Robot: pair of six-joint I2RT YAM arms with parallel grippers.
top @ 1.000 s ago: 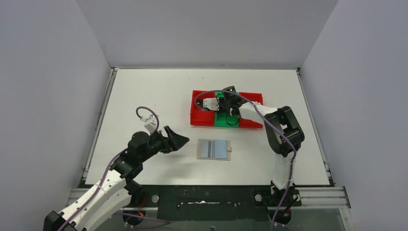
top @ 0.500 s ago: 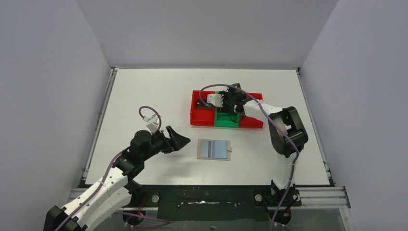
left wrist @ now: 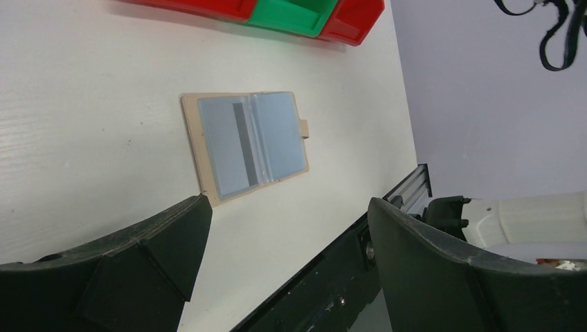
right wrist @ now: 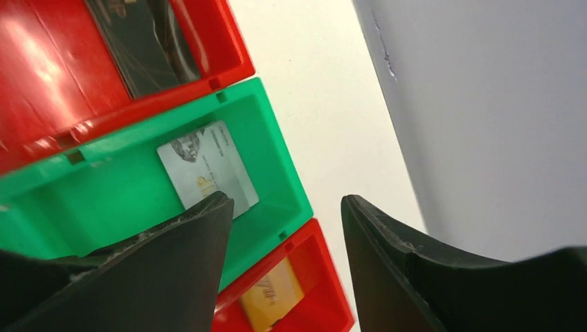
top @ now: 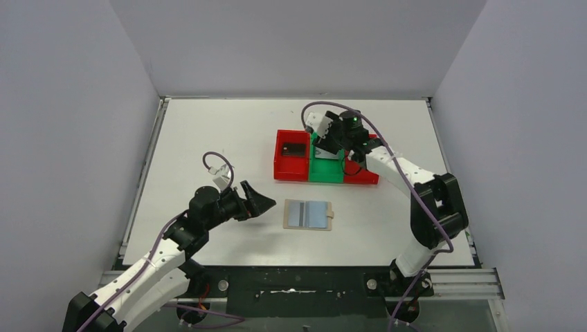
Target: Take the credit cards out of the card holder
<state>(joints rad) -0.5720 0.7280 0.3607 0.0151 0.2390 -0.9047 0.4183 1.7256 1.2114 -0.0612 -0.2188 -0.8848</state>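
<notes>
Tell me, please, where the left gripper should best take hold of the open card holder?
Probably the tan border on its left side: the card holder lies open and flat on the table, so only its edges offer a hold. The open left gripper faces that side; come in low from the left.

Two white-and-black jointed arms, each trailing a mauve cable.
The left arm [top: 149, 273] and right arm [top: 394, 169] pair glossy white links with black joint housings; thin mauve cables [top: 217, 153] loop along them, and the left gripper [left wrist: 289, 206] ends in thick matte-black wedge-shaped fingers [left wrist: 443, 270].
</notes>
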